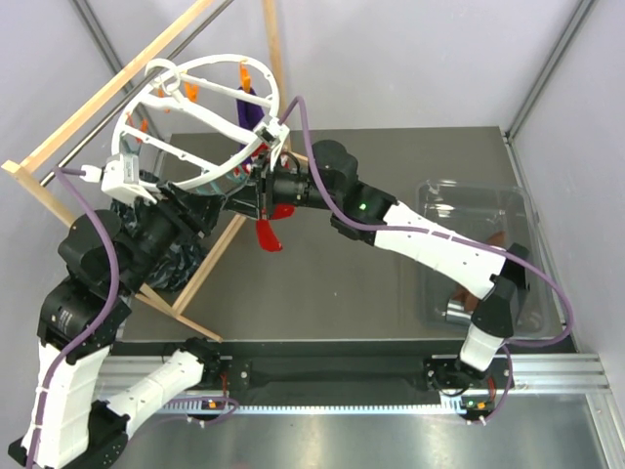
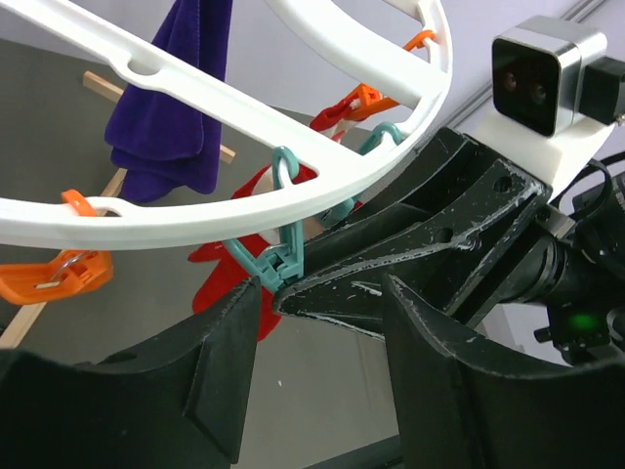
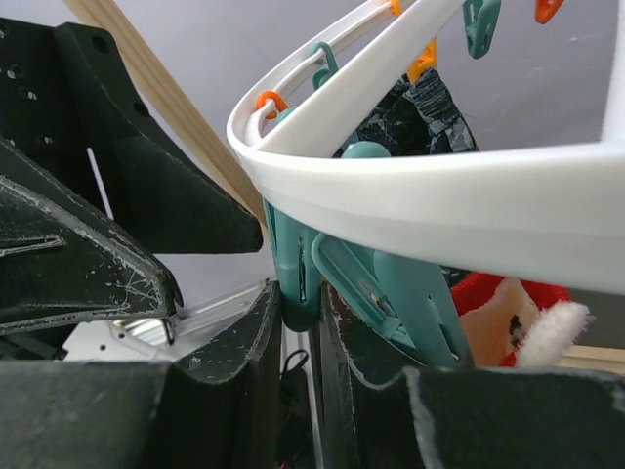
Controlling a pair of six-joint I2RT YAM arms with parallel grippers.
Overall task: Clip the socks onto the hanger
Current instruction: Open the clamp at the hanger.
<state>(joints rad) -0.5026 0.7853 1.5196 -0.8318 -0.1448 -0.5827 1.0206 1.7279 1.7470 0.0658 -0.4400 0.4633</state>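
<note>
Dangling lengthwise downward, the red sock (image 1: pixel 269 234) hangs beside the hanger (image 2: pixel 195 210)'s teal clip (image 2: pixel 283 256).

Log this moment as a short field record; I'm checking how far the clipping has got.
hanger: white ring, tilted, far left
right gripper: shut on a teal clip under the rim
left gripper: open, beside that clip
red sock: hangs below the rim near the clip; whether it is clipped cannot be told
purple sock: hanging from the far rim
clear bin: right side of the table
</note>
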